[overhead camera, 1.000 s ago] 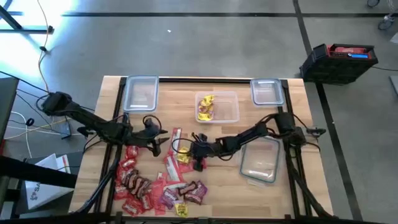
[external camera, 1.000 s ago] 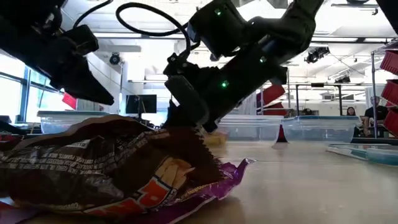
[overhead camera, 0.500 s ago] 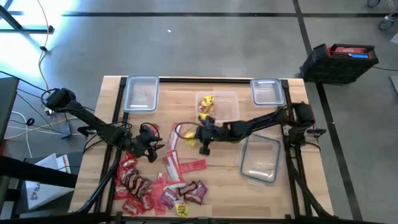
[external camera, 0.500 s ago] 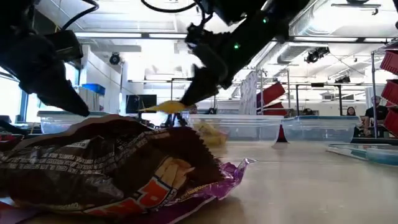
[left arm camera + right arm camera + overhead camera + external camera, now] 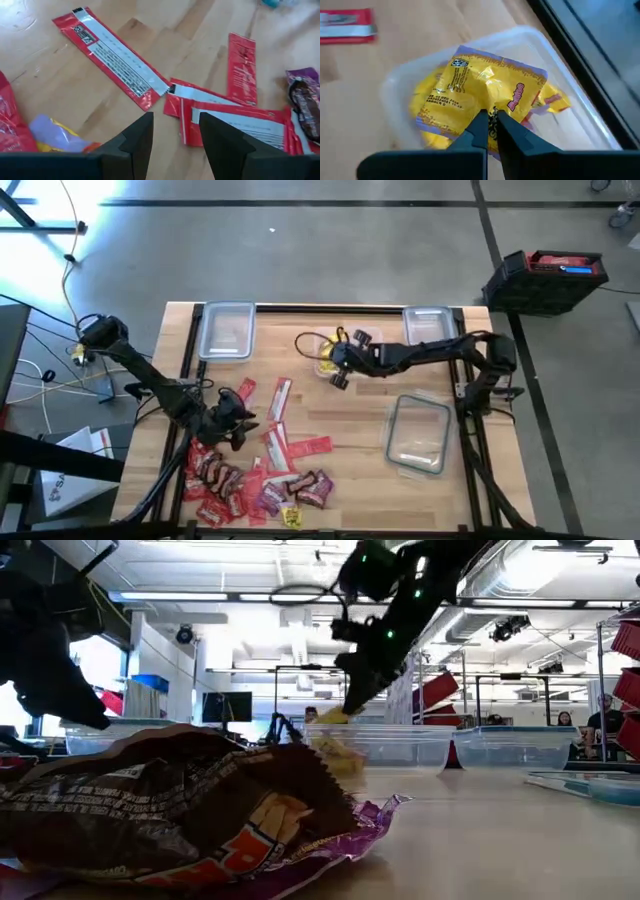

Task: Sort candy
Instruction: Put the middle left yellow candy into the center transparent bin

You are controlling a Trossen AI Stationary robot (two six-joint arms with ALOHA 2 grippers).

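Right gripper: the right gripper (image 5: 491, 131) is up over the clear container (image 5: 368, 360) at the back middle of the table (image 5: 350, 425), fingers pinched almost together on a yellow square packet (image 5: 485, 92).
Yellow packet: it hangs from the fingertips above other yellow sweets lying in that container; in the low view it shows as a yellow flap (image 5: 333, 716) under the dark gripper, above the container's rim.
Writing on it: red lettering across the yellow wrapper and a small crest in one corner, plus fine black print; I can't make out any of the words.
Left gripper: the left gripper (image 5: 172, 132) sits low over the front left of the table, fingers a moderate gap apart, nothing between them, bare wood showing through the gap.
Under the left gripper: flat red packets (image 5: 116, 56) lie on the wood, several turned over to show white backs with small print too fine to read; one red packet (image 5: 242, 66) lies face up with dark script, unreadable.
Candy pile: the main heap of red, brown and purple sweets (image 5: 250, 480) spreads along the front left edge of the table.
Other containers: two at the back corners (image 5: 225, 330), one at front right (image 5: 418, 435).
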